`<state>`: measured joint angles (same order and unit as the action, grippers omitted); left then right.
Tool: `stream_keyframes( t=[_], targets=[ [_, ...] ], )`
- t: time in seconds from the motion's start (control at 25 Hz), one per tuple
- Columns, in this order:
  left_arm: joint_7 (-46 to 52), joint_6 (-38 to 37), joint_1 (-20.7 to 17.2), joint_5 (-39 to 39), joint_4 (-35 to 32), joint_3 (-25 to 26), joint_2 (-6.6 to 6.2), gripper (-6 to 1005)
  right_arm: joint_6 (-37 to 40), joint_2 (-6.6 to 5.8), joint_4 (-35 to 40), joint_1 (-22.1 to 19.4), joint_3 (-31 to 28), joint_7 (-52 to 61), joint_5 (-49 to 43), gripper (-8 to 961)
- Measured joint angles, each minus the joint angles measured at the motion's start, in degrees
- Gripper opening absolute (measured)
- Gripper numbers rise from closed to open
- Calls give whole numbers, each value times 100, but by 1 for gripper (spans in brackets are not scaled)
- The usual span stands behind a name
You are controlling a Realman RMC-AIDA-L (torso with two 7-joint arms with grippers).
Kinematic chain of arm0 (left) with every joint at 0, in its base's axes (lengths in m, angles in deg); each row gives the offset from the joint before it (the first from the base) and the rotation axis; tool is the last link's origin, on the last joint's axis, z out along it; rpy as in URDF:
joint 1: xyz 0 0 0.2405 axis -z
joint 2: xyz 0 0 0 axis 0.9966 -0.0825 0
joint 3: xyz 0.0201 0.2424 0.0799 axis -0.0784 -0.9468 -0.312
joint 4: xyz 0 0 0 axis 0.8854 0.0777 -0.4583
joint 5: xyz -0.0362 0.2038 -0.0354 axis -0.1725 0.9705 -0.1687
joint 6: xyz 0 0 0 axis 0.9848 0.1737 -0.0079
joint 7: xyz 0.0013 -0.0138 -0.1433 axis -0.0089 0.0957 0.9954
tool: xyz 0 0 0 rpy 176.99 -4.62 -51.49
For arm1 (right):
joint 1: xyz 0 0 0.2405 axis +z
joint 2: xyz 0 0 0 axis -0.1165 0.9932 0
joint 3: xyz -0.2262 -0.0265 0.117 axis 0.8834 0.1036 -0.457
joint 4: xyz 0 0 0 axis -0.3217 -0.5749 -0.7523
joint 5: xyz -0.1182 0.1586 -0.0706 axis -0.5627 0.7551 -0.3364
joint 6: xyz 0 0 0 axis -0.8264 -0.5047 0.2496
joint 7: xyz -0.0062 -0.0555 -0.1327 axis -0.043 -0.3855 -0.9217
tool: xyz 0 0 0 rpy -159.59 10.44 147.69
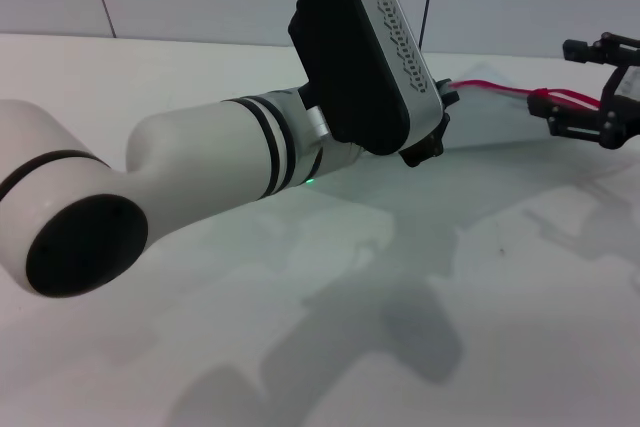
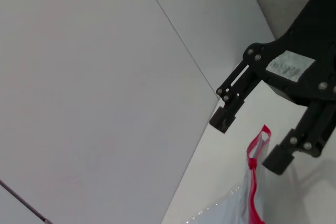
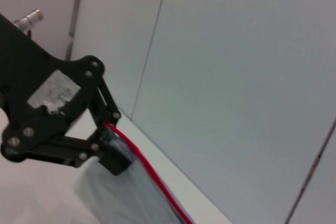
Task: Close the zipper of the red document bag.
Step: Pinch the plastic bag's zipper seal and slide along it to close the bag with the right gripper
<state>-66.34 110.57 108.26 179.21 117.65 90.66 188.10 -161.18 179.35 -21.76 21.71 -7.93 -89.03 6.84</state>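
We see the red document bag (image 1: 500, 117), a flat translucent pale pouch, lifted off the white table (image 1: 400, 277) and stretched between both grippers. Its zipper (image 1: 490, 88), a thin glossy red strip, runs along the bag's upper edge. At one end of the bag, the left gripper (image 3: 107, 142) has its black fingers pinched on the red edge. At the bag's other end, the right gripper (image 2: 245, 144) stands with fingers apart, the zipper's looped red end between them. Tiled wall (image 2: 105, 77) behind the bag.
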Motion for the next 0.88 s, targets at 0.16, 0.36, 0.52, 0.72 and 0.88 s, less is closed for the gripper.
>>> stream_keyframes(
  t=[0.16,0.36,0.52,0.72,0.88],
  targets=[
    [0,0,3,0,-3,-5,0,65,-6,0,3,0,193,2,27,770],
    [0,-3,4,0,-3,-4,0,66,37,0,-3,24,301,4,44,769],
    [0,-28,4,0,-3,-5,0,67,96,0,-16,32,307,4,45,768],
    [0,-44,3,0,-3,-11,0,68,113,0,-27,43,309,-3,27,740],
    [0,-44,5,18,4,-28,0,68,158,-5,-50,51,309,-11,-3,686]
  ],
)
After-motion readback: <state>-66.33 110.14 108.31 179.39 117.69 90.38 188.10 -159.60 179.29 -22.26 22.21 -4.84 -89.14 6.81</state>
